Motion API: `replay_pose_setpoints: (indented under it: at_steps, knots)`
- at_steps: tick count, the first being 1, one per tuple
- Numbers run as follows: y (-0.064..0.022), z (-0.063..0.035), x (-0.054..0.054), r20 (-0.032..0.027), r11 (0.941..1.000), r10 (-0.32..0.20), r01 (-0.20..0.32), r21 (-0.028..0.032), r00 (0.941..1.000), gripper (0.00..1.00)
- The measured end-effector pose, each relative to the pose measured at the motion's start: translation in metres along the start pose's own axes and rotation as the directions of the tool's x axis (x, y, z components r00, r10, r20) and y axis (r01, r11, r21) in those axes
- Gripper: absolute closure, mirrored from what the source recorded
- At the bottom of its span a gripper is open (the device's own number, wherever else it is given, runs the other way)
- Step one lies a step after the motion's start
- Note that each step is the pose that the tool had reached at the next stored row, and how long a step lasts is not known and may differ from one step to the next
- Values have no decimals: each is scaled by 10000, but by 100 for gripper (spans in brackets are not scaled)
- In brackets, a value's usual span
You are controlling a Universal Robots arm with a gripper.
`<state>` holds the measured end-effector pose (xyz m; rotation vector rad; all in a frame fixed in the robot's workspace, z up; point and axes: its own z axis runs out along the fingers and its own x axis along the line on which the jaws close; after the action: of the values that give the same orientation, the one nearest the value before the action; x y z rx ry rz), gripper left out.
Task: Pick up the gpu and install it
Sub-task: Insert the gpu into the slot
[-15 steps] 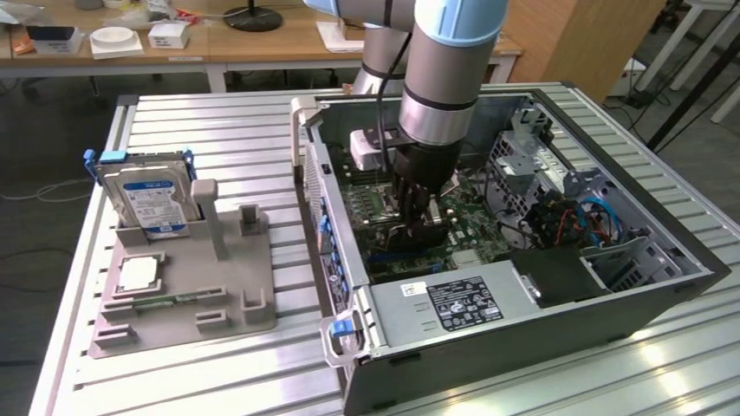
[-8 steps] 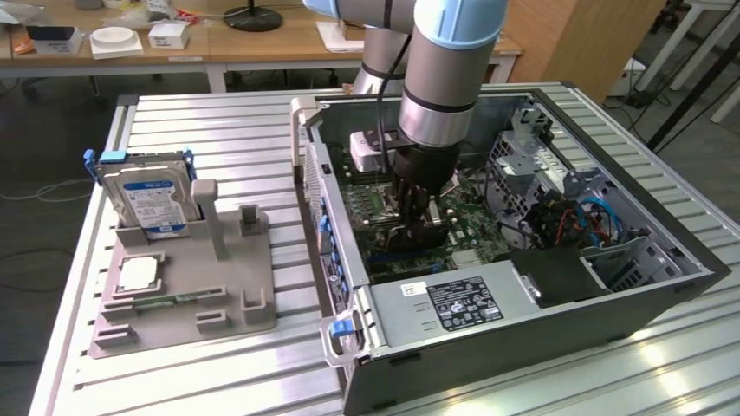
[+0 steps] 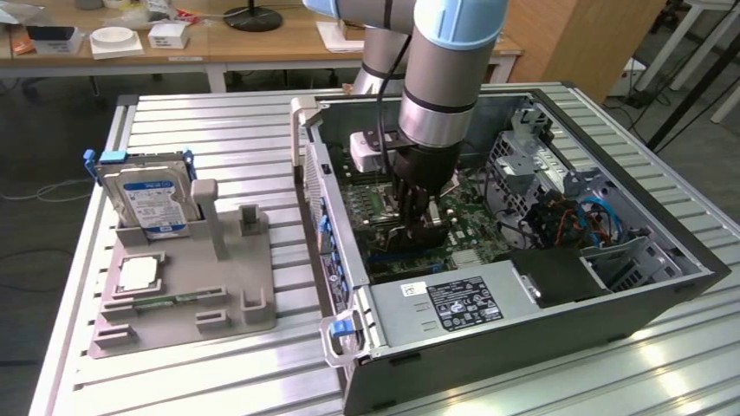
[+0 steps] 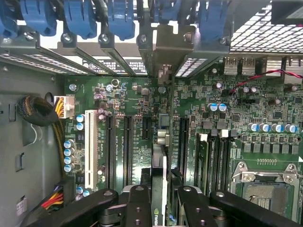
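Fingers (image 4: 159, 208) closed partway on the gpu (image 4: 159, 184), gripping it edge-on from both sides; card stands upright btwn the pads, its metal bracket end reaching toward the rear slot openings. Gpu sits over the motherboard (image 4: 208, 118), in line w/ the expansion slots; can't tell if it's seated in one. In exterior view the arm (image 3: 445, 78) reaches straight down into the open pc case (image 3: 647, 295), fingers low near the board. PSU (image 3: 463, 303) at case's near end. Case lies on the slatted desk (image 3: 208, 121). On exterior view's left, grey holder (image 3: 197, 303) w/ hard drive (image 3: 151, 204) standing upright and cpu (image 3: 139, 273) lying flat.
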<state>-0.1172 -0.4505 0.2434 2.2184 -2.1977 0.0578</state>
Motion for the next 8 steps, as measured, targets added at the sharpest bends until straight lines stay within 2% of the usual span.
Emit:
replay_pose_setpoints:
  at_steps: [1, 3, 4, 8]
  knots:
    - [0, 0, 0, 1, 10000, 0, 0, 0, 10000, 67]
    - [0, -1, 0, 0, 10000, 0, 0, -1, 10000, 67]
    - [0, -1, 0, -1, 10000, 0, 0, 0, 10000, 60]
    - [0, -23, 1, -2, 10000, 0, 0, -2, 10000, 60]
